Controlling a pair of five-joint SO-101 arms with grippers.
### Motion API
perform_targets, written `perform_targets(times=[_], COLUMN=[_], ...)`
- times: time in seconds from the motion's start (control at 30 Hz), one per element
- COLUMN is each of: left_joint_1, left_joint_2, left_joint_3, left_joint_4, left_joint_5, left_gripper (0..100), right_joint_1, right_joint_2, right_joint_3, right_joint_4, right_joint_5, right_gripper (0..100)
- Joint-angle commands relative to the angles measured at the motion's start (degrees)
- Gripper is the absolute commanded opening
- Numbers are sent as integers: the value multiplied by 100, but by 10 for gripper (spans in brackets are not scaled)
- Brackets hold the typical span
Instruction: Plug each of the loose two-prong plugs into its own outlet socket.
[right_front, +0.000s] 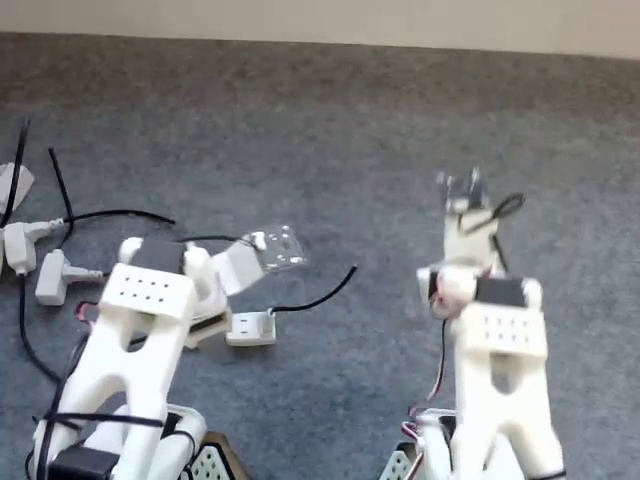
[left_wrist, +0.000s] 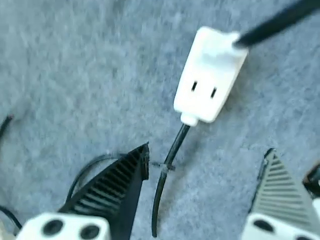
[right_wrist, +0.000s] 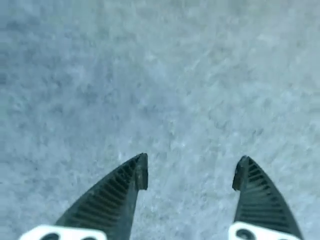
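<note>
Seemingly lining up a grasp, the left gripper (left_wrist: 207, 160) hovers, fingers apart, near the white outlet socket (left_wrist: 210, 80), while the right gripper (right_wrist: 192, 172) hangs likewise spread over carpet (right_wrist: 150, 75).

The left arm (right_front: 135, 340) and right arm (right_front: 500, 370) are white plastic shells, each with a panel of small holes, black motor blocks, and thin black and red wires. The 2 pairs of jaws are dark, ribbed, pointed wedges.

Blurred outlet socket (left_wrist: 207, 80) (slots just readable), cable (left_wrist: 280, 22) cut by edge; white plug (right_front: 14, 246) cropped, prongs too small to tell.
</note>
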Motion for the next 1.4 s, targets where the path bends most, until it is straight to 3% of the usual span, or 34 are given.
perform_targets(times=[0.0,0.17,0.3,0.6,0.67,0.93,1.07,1.27,1.37], left_joint_1=[505,549,681,822,602,-1033,-1912,-2536,-2554], left_joint_2=[321,1059,1613,2132,2105,2343,3275,4927,5446], left_joint_3=[13,13,13,-505,-708,-2404,-3512,-4945,-5358], left_joint_4=[-686,-1495,-1618,-1600,-1468,-1125,-1222,-1240,-1213], left_joint_5=[343,624,624,633,642,651,1196,1873,2198], left_gripper=[348,348,338,61,0,4,4,4,4], right_joint_1=[66,57,57,-400,-400,-409,-418,-400,-409], right_joint_2=[-901,-1552,-2079,-3143,-3336,-3829,-4268,-5587,-6352], right_joint_3=[1402,2413,2932,3609,3688,3758,3758,3758,3767], right_joint_4=[-673,-1095,-1402,-1411,-1411,-1086,-910,-84,444], right_joint_5=[70,62,62,62,62,62,18,-475,-501], right_gripper=[267,267,267,267,267,267,260,0,26])
